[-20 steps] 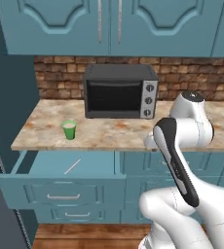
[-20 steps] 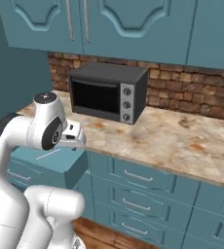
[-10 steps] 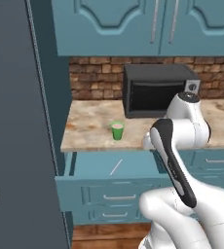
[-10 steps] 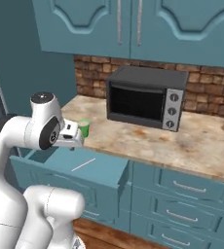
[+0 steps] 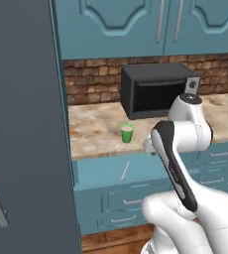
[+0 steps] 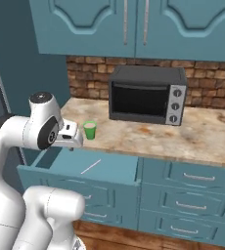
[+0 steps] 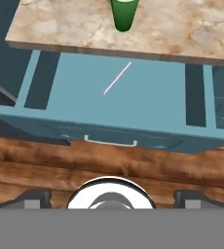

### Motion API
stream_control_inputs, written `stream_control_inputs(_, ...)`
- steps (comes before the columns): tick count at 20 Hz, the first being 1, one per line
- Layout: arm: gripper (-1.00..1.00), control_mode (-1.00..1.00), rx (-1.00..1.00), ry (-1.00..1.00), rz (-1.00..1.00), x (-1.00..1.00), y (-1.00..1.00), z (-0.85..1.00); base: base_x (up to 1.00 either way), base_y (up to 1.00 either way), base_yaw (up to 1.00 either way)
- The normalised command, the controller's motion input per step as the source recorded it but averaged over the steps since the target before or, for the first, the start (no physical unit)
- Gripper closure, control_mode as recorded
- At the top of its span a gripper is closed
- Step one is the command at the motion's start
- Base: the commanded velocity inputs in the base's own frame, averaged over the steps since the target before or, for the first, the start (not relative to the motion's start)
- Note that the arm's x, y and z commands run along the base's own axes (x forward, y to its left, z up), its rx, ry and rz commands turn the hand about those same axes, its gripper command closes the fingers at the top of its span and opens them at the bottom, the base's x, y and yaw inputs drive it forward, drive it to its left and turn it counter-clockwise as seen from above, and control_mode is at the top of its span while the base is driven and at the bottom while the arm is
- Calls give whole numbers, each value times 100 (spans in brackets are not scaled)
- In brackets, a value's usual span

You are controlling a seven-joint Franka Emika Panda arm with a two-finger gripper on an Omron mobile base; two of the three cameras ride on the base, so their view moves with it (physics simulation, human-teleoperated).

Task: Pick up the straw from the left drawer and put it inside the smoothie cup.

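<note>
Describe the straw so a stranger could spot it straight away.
Find the black oven on the stone counter; to its left stands a small green smoothie cup. Just below the cup, the wide teal left drawer is pulled open. The straw lies slantwise on its floor, a thin pale stick, the drawer's one loose item.

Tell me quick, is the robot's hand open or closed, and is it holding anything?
Hand: open and holding nothing. The straw lies in the left drawer, apart from the hand.
</note>
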Motion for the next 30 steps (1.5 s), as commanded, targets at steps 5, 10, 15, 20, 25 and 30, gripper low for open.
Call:
stream_control_inputs(5,-100,100,0,0,0,0,0,0,-39,8,-20)
stream_control_inputs(10,-100,100,0,0,0,0,0,0,-46,0,-12)
stream_control_inputs(15,-100,100,0,0,0,0,0,0,-32,9,-4)
stream_control_inputs(20,-100,-100,0,0,0,0,0,0,0,0,0)
stream_control_inputs(25,-100,-100,0,3,0,23,15,-8,0,0,0)
stream_control_inputs(30,-100,-100,0,15,0,49,15,-33,0,0,0)
